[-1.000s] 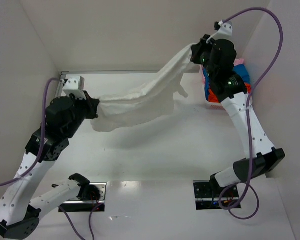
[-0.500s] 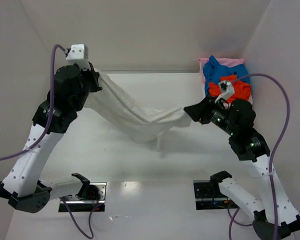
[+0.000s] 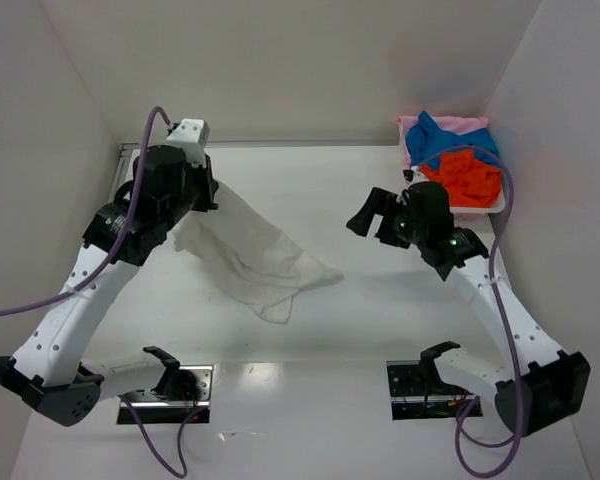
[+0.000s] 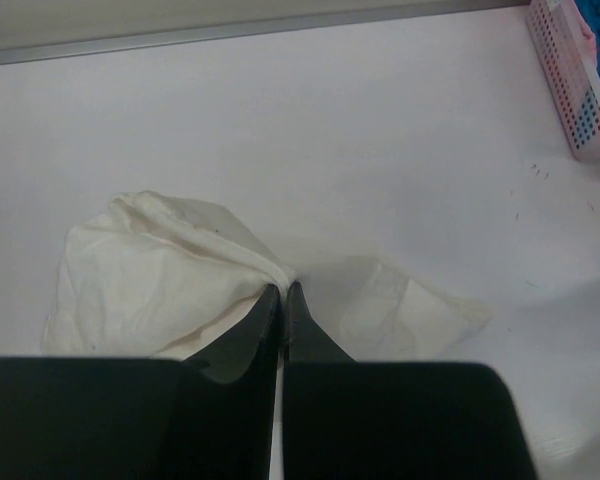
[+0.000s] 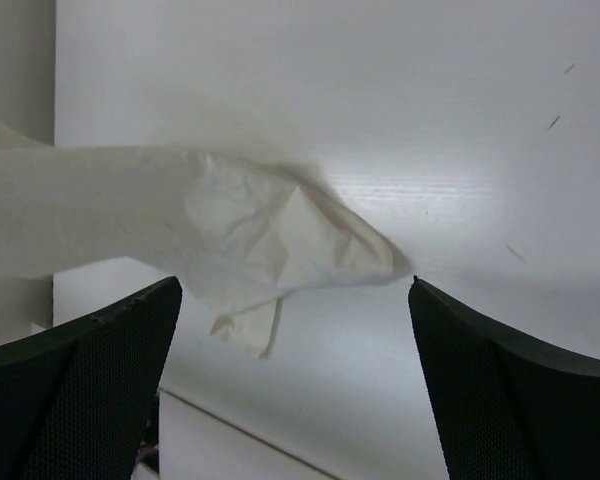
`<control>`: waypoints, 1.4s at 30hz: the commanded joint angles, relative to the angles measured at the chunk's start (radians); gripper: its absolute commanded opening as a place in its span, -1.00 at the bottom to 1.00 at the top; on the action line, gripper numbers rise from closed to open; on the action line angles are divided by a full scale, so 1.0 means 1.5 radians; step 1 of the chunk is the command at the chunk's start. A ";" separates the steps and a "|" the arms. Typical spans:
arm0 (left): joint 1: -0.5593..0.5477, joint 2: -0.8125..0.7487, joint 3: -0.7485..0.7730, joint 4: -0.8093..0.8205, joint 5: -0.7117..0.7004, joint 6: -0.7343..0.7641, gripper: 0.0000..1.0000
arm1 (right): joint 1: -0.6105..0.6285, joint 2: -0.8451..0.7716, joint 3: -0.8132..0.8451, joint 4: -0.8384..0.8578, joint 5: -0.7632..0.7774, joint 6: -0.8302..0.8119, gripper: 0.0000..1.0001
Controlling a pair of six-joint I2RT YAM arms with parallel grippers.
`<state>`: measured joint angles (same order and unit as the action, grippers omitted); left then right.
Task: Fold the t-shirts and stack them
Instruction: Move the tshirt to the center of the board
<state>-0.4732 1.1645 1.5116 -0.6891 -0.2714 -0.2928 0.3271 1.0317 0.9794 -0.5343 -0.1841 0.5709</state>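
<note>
Smooth white table (image 3: 400, 320). Crumpled off-white cloth t-shirt (image 3: 250, 255) trails onto it, left of centre. Shallow white plastic tray (image 4: 578, 100) sits at the far right corner.

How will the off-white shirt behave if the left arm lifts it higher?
Probably floppy: the off-white shirt sags in creases from the left fingers. Likely light, since one small pinch holds its end up.

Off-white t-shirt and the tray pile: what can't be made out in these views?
- Top external: where the left gripper pinches the off-white t-shirt is hidden under the arm's own wrist.
- Left wrist: the black fingers cover the shirt's near part; the right edge cuts off the tray.
- Top external: the pink t-shirt lies mostly under the blue t-shirt and orange-red t-shirt, so the pile's count is unclear.
</note>
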 commanded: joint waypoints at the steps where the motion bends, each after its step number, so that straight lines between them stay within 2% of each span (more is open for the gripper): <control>1: 0.004 -0.009 -0.019 0.014 0.044 0.000 -1.00 | -0.002 0.042 0.036 0.130 0.044 -0.012 1.00; 5: 0.004 -0.033 -0.053 0.001 0.101 0.018 -1.00 | -0.002 0.137 0.036 0.199 0.025 -0.029 1.00; 9: 0.004 -0.051 -0.095 -0.014 0.150 0.024 -1.00 | -0.002 0.197 0.036 0.285 -0.064 -0.047 1.00; 11: 0.004 -0.072 -0.112 -0.020 0.178 0.024 -1.00 | 0.015 0.204 0.010 0.384 -0.101 -0.070 1.00; 15: 0.004 -0.090 -0.126 -0.046 0.277 0.046 -1.00 | 0.086 0.232 0.004 0.487 -0.102 -0.105 1.00; 21: 0.004 -0.210 -0.114 -0.088 0.296 0.020 -1.00 | 0.130 0.361 0.087 0.452 -0.087 -0.121 1.00; 24: 0.004 -0.218 -0.163 -0.159 0.341 -0.022 -1.00 | 0.164 0.401 0.095 0.443 -0.063 -0.130 1.00; 27: 0.004 -0.212 -0.212 -0.176 0.406 -0.056 -0.98 | 0.177 0.407 0.095 0.443 -0.050 -0.130 1.00; 28: 0.004 -0.219 -0.233 -0.176 0.412 -0.063 -0.88 | 0.177 0.407 0.095 0.443 -0.050 -0.124 1.00; 29: 0.004 -0.225 -0.240 -0.176 0.412 -0.070 -0.66 | 0.177 0.407 0.095 0.443 -0.040 -0.124 1.00; 31: 0.004 -0.239 -0.240 -0.170 0.391 -0.079 0.36 | 0.177 0.399 0.101 0.443 -0.017 -0.132 1.00; 32: 0.004 -0.239 -0.240 -0.170 0.384 -0.079 0.60 | 0.177 0.390 0.101 0.435 -0.011 -0.139 1.00; 34: 0.004 -0.239 -0.240 -0.170 0.348 -0.097 0.82 | 0.177 0.374 0.101 0.429 -0.002 -0.139 1.00; 37: 0.004 -0.217 -0.246 -0.176 0.278 -0.140 1.00 | 0.177 0.355 0.085 0.423 0.012 -0.145 1.00; 42: 0.004 -0.185 -0.287 -0.189 0.186 -0.244 1.00 | 0.177 0.313 0.057 0.407 0.066 -0.153 1.00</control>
<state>-0.4725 0.8616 1.1225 -0.9588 0.1188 -0.5335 0.5915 1.5887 1.0805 0.0692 -0.1638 0.3721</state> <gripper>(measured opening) 0.998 0.999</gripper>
